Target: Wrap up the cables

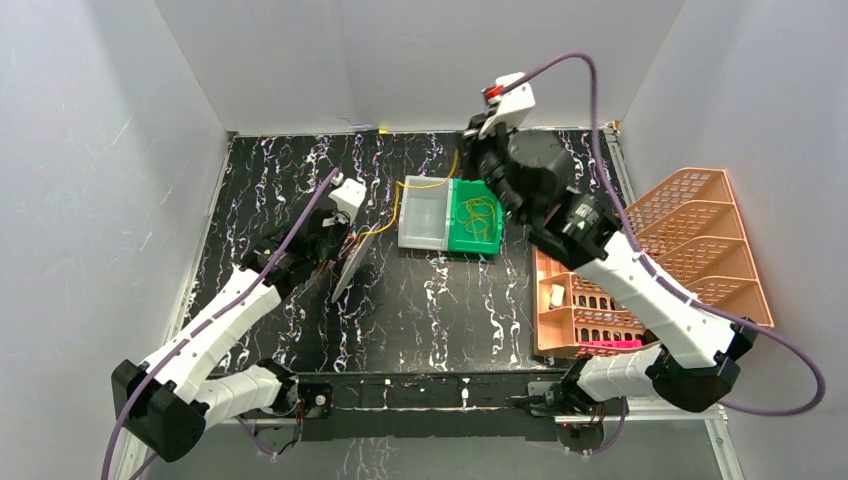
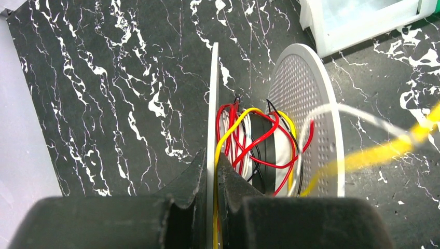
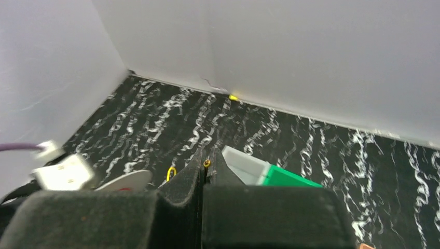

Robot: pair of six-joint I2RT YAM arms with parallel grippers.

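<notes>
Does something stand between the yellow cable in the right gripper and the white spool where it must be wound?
The yellow cable runs from the right gripper past the far corner of the white box before reaching the spool held by the left gripper. It may catch on that corner; nothing else visible intervenes.

Nothing readable in any of the views, honestly. The white block (image 3: pixel 61 174) on the left arm's wrist shows a couple of dark specks in the right wrist view, but it's too blurred to say if they're letters. Same with the little white piece (image 1: pixel 553 296) in the orange basket (image 1: pixel 700 215) from the top, which is way too small to tell.
</notes>
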